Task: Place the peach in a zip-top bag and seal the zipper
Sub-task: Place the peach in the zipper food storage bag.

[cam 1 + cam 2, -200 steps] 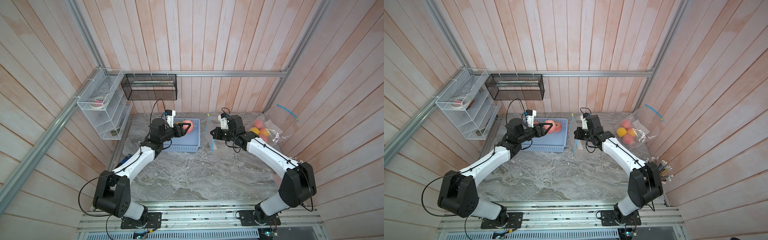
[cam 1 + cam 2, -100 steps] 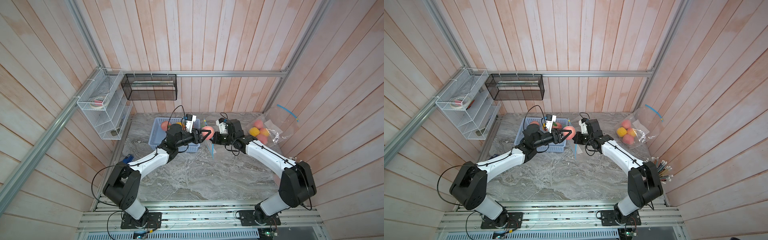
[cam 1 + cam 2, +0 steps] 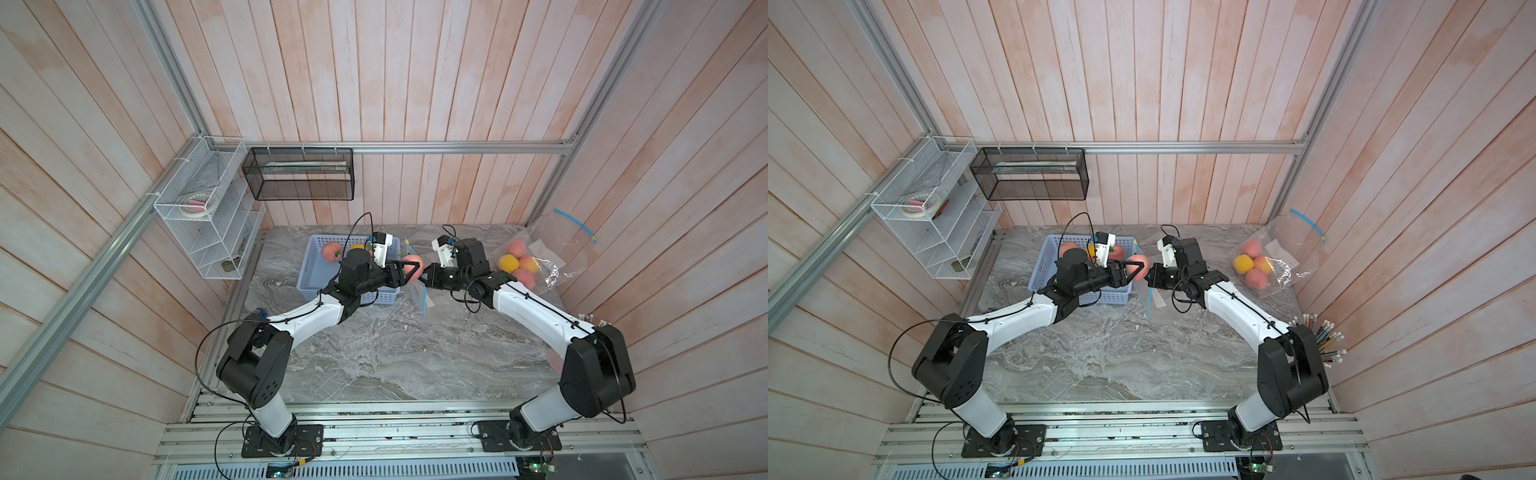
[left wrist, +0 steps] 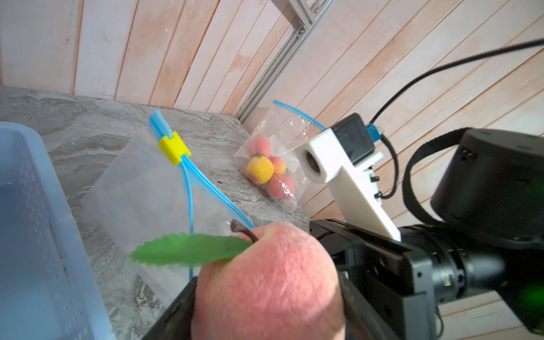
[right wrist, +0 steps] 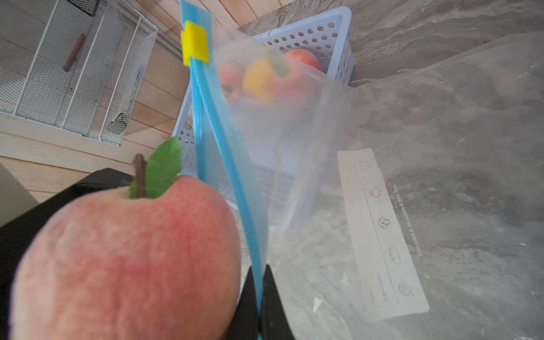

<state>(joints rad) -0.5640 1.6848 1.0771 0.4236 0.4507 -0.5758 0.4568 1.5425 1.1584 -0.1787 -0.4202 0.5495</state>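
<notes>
Holding side: left gripper clamps peach.
Bag side: right gripper pinched tight on zip-top bag rim.

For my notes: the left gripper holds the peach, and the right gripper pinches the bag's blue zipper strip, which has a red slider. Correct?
Only the slider is wrong: it is yellow, as the right wrist view shows. The rest stands.

Bright, even light; the close peach looks soft.
</notes>
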